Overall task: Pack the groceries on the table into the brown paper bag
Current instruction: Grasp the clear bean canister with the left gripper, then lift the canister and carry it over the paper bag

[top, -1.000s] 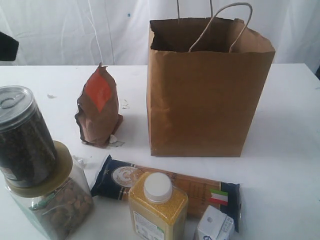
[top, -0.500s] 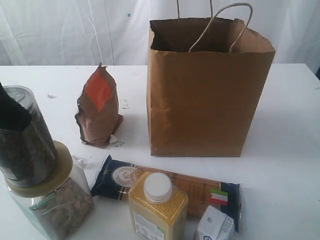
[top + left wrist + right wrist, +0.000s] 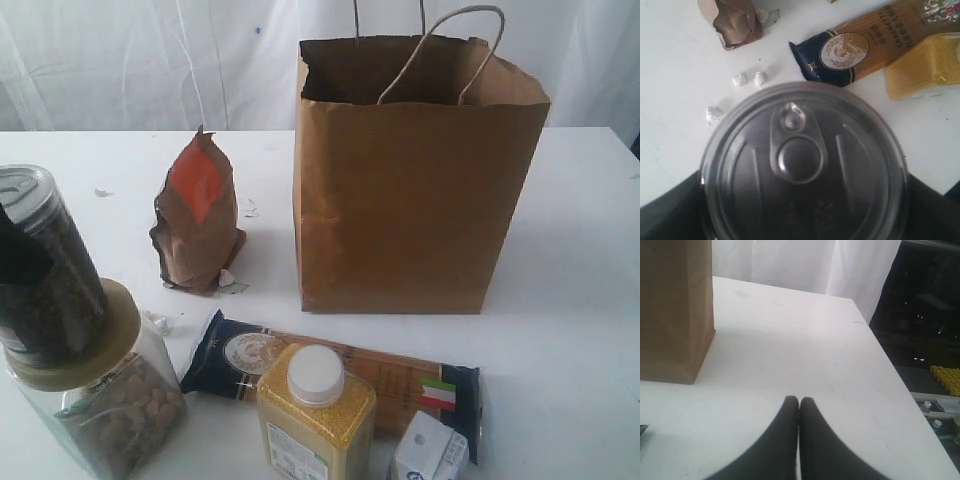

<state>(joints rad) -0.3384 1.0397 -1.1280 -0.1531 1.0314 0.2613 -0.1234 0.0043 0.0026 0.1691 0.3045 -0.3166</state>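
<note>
**Top jar tips as left gripper moves in around it**

Tilted slightly more than a second ago, the upper jar point(image 3: 48, 270) of dark contents leans on the lid of the lower jar point(image 3: 120, 405) at the table's point(image 3: 570, 350) front-left corner; the lower jar has shifted a little too. The left gripper point(image 3: 803, 177), then barely in view at the back, now has its dark fingers point(image 3: 675, 210) on either side of the upper jar's pull-tab lid. They press on it.

The blue-ended spaghetti pack point(image 3: 235, 355) lies flat just beside the stack, along the front edge. The yellow-grain bottle point(image 3: 315, 420) and the small white carton point(image 3: 430, 452) stand in front of it. The brown orange-labelled pouch point(image 3: 197, 215) stands upright further back, left of the brown paper bag point(image 3: 410, 200), which sits open-topped near the table's middle, with none of the groceries touching it.

The right gripper point(image 3: 799, 400) hangs over bare table beside the bag, jaws pressed together and holding nothing.
</note>
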